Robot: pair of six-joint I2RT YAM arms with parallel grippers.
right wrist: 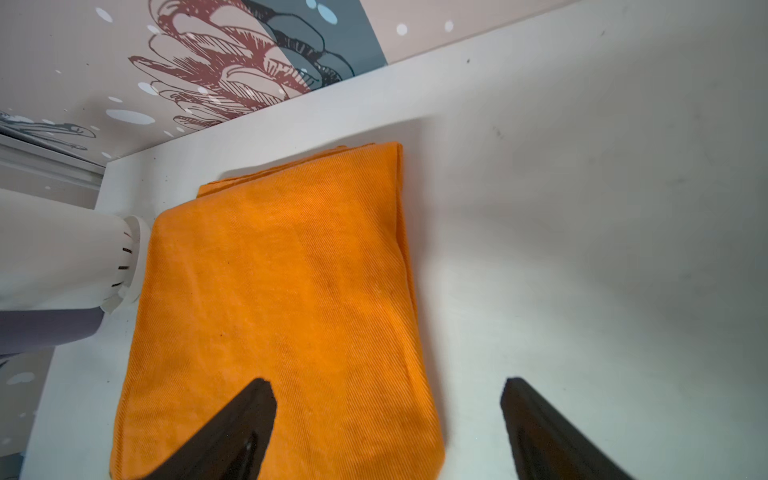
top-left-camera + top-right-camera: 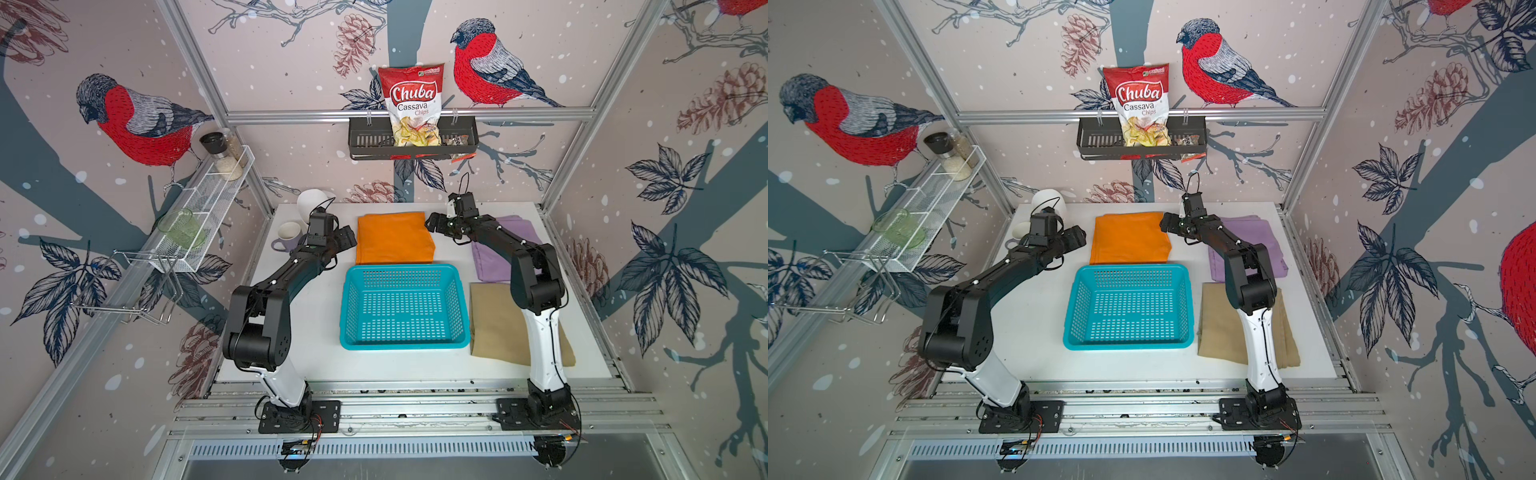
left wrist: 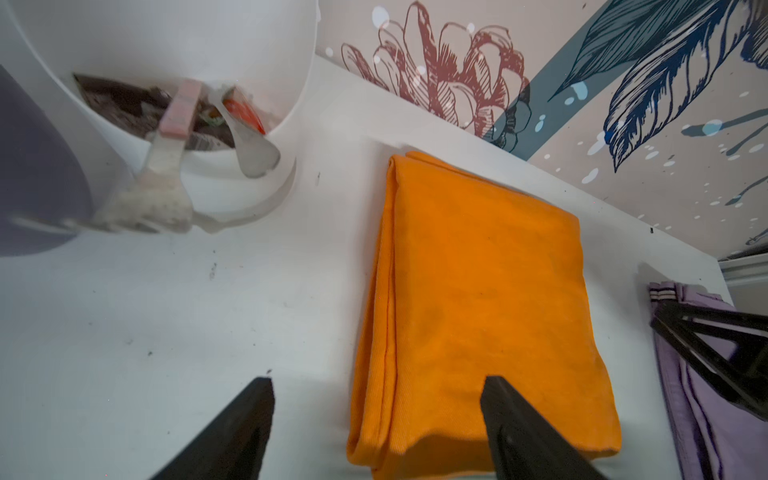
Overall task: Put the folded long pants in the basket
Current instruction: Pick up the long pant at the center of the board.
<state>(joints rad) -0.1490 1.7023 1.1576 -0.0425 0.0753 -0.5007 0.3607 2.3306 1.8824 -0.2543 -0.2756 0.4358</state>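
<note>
Flanking the orange pants (image 2: 395, 239), both pincers sit low at the far end of the surface (image 2: 320, 316). The left pincer (image 2: 349, 240) is at the cloth's left edge. The left wrist view shows its fingers (image 3: 523, 436) spread wide, one over bare surface and one over orange cloth, with nothing gripped. The right pincer (image 2: 432, 224) is at the far right corner of the same garment. In the right wrist view its fingers (image 1: 241, 428) are just as wide, one above the cloth and one above the surface, also holding nothing. Whether any finger touches the cloth I cannot tell. The orange pants lie flat and folded just beyond the basket (image 2: 405, 344), which stands mid-surface, its grid floor bare. The lilac pants (image 2: 490, 266) lie right of the orange ones, partly under the right arm. The khaki pants (image 2: 498, 320) lie beside the basket's right wall. A mug (image 2: 286, 237) and a white tub (image 2: 313, 203) sit behind the left pincer.
</note>
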